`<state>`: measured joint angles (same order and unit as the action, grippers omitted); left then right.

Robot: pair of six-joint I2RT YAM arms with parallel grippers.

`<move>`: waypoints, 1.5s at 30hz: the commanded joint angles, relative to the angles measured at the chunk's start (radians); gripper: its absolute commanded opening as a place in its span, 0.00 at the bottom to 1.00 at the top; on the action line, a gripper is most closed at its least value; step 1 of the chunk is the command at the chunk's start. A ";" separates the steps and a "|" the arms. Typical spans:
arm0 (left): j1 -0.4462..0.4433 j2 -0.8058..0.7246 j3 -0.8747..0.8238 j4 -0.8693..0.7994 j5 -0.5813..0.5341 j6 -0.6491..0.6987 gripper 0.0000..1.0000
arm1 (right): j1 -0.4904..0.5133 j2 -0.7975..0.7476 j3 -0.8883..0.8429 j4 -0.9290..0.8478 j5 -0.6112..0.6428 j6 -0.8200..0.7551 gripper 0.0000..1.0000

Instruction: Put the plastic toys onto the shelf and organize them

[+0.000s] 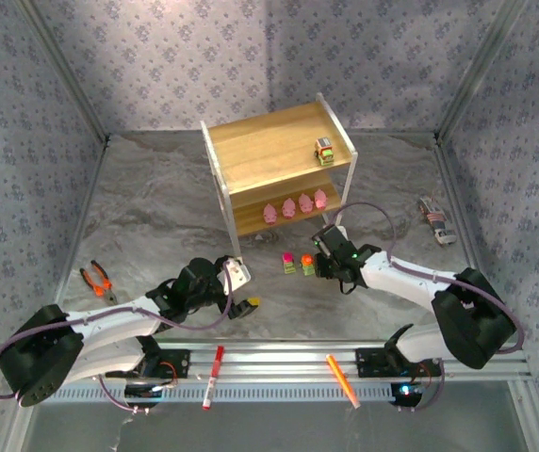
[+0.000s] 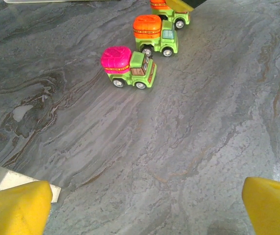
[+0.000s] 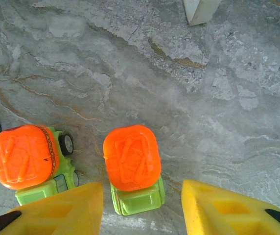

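The shelf stands at the back centre. One truck sits on its top board, and several pink figures stand in a row on the lower board. In front of the shelf, a pink-topped truck and an orange-topped truck stand on the table. My right gripper is open and low over a second orange-topped truck, with a finger on each side and gaps showing. My left gripper is open and empty, short of the trucks.
Orange-handled pliers lie at the left. A red marker and an orange marker rest on the front rail. A small grey and red object lies at the right. A white shelf leg stands just beyond the right gripper.
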<state>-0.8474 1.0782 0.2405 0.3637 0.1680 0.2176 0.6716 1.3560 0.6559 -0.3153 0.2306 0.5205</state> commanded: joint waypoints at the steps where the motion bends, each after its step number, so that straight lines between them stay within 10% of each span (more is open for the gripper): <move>1: -0.007 0.008 0.005 0.026 0.001 0.014 1.00 | -0.005 0.010 -0.009 0.004 -0.015 -0.022 0.47; 45: -0.008 0.010 0.008 0.024 -0.007 0.018 1.00 | -0.002 0.098 0.028 0.026 -0.013 -0.050 0.33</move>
<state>-0.8474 1.0828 0.2405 0.3637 0.1642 0.2203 0.6598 1.4551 0.6586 -0.2707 0.2054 0.4793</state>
